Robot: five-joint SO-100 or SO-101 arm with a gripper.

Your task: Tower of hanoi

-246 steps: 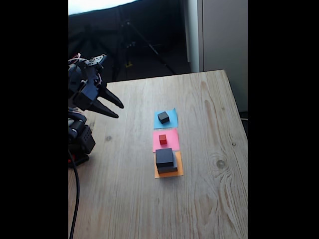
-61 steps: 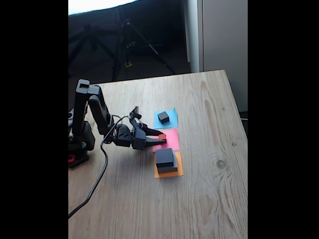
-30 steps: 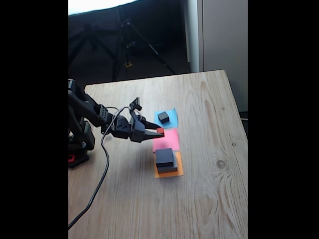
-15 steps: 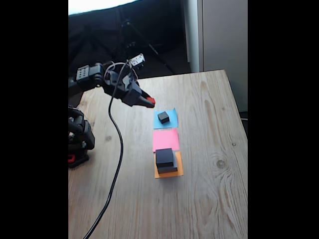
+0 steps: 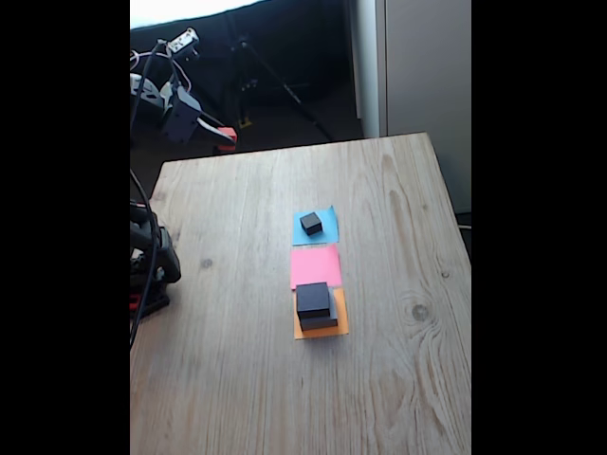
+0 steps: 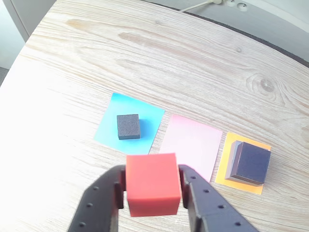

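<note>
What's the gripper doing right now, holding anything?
Gripper: shut on the red cube, held high above the table.

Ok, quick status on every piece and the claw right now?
Claw: shut on the red cube, raised high above the table.
Red cube: gripped, off the table.
Small black cube: resting on the blue paper.
Pink paper: bare.
Medium black block: stacked on the grey block.
Grey block: flat on the orange paper.
</note>
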